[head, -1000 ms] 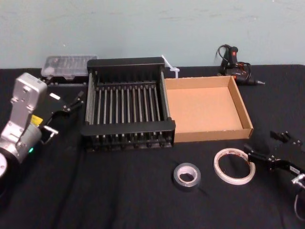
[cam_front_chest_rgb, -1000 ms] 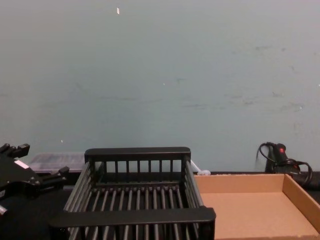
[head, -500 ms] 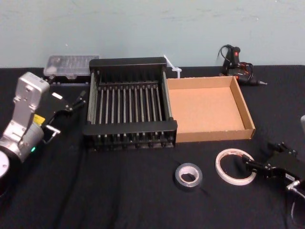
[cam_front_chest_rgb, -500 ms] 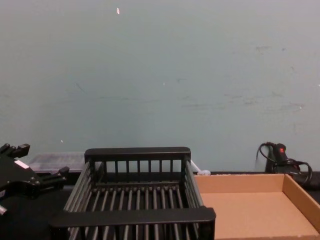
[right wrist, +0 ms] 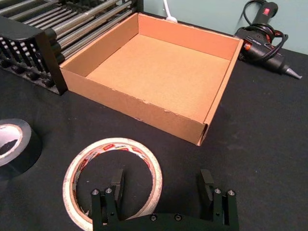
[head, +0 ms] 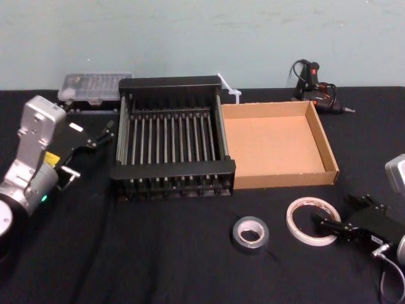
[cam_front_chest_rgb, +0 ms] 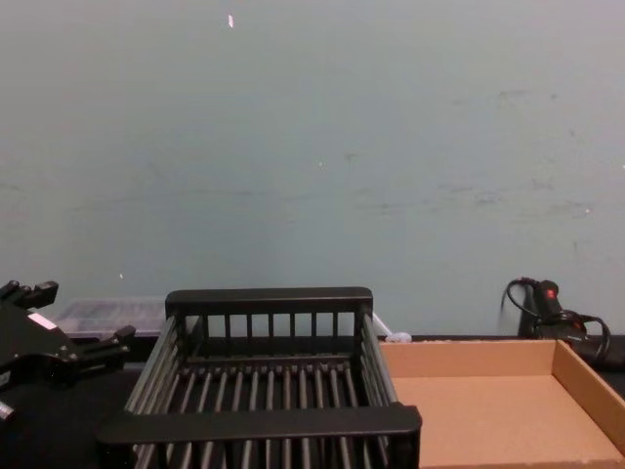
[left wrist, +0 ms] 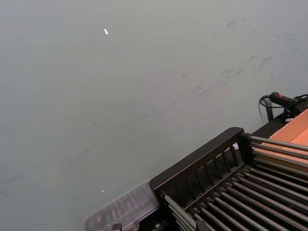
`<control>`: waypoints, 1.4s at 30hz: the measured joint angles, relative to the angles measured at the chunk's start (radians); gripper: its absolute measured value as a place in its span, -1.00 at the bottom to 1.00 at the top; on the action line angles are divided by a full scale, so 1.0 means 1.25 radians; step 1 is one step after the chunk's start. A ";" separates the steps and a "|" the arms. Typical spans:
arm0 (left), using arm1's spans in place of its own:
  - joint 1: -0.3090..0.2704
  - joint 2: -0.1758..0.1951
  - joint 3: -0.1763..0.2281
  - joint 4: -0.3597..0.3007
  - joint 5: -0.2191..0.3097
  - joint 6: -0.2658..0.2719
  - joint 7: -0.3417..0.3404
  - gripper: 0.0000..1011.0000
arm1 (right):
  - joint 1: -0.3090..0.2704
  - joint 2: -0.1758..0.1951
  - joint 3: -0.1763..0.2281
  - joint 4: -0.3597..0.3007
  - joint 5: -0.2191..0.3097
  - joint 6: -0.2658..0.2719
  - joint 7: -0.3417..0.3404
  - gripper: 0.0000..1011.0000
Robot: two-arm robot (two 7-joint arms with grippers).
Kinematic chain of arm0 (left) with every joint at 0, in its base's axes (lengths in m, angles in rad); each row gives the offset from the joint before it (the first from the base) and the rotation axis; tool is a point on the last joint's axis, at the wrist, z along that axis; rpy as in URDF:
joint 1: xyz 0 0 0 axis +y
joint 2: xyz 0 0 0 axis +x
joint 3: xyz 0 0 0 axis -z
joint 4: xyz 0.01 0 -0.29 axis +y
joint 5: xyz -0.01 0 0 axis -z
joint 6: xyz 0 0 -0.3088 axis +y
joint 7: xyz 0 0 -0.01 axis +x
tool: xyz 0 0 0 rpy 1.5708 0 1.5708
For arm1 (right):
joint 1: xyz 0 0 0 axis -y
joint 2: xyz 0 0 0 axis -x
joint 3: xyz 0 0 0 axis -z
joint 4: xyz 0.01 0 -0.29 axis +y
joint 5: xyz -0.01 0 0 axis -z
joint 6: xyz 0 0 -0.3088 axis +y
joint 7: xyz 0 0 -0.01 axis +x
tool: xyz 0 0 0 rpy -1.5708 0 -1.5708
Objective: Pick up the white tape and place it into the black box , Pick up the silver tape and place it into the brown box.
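White tape (head: 310, 220) lies flat at the head view's lower right, beside the silver tape (head: 249, 232), below the brown box (head: 276, 145) and black box (head: 171, 144). Right gripper (right wrist: 161, 188) straddles its near rim, fingers spread. Left gripper (head: 104, 131) hovers at left, fingers apart.

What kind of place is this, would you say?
Likely a workshop or lab bench: a table under black cloth against a bare pale wall, a black corded glue gun and a clear plastic parts case at the back, and tape rolls for sorting.
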 joint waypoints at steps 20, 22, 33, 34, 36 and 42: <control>0.000 0.000 0.000 0.000 0.000 0.000 0.000 0.98 | 0.010 -0.025 0.006 0.028 -0.028 -0.007 0.016 0.98; 0.000 0.000 0.000 0.000 0.000 0.000 0.000 0.98 | 0.010 -0.024 0.006 0.028 -0.028 -0.006 0.015 0.98; 0.000 0.000 0.000 0.000 0.000 0.000 0.000 0.98 | 0.010 -0.024 0.006 0.026 -0.026 -0.005 0.013 0.67; 0.000 0.000 0.000 0.000 0.000 0.000 0.000 0.98 | 0.010 -0.024 0.006 0.026 -0.026 -0.005 0.013 0.57; 0.000 0.000 0.000 0.000 0.000 0.000 0.000 0.98 | 0.009 -0.023 0.006 0.026 -0.025 -0.005 0.013 0.50; 0.000 0.000 0.000 0.000 0.000 0.000 0.000 0.98 | 0.009 -0.023 0.006 0.025 -0.025 -0.004 0.012 0.12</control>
